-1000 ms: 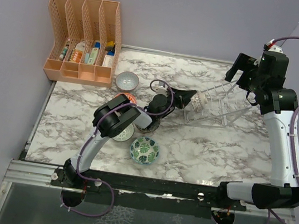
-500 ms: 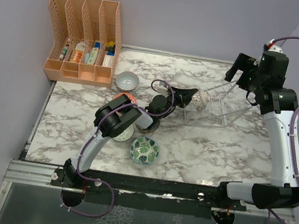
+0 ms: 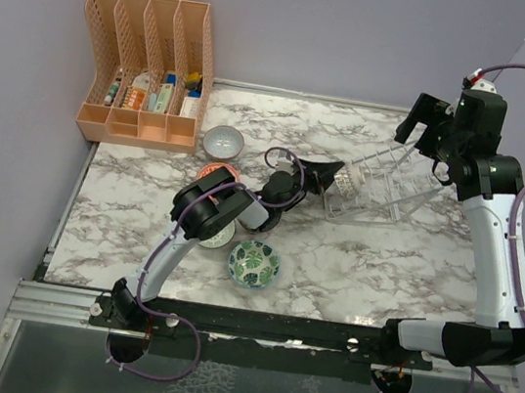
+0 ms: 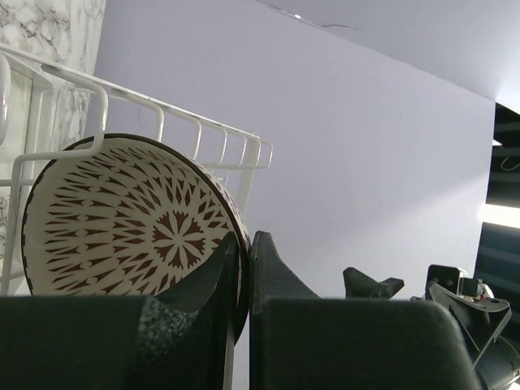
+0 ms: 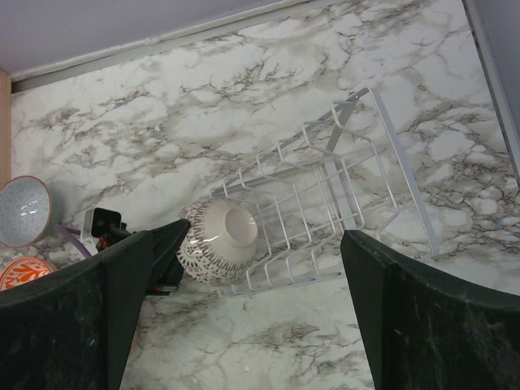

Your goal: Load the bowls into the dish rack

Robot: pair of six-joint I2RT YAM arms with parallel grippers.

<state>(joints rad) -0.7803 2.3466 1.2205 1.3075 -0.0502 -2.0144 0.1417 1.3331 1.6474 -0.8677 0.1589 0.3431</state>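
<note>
Now the lattice bowl (image 4: 130, 219) stands on its edge at the end of the dish rack (image 5: 325, 187).
The left end effector (image 4: 245, 244) pinches the bowl's rim, almost shut. The right end effector (image 5: 264, 240) hangs above the rack, wide open, holding nothing. The rack stands on the desk (image 3: 381, 264).

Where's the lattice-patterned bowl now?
Top view, centre: the lattice bowl sits at the left end of the dish rack, its rim pinched by the left pincer.

Marble desk (image 3: 381, 264) bears the organiser (image 3: 148, 71), the rack (image 3: 383, 180), a grey bowl (image 3: 222, 141), an orange bowl (image 3: 215, 170) and a leaf bowl (image 3: 254, 262).
</note>
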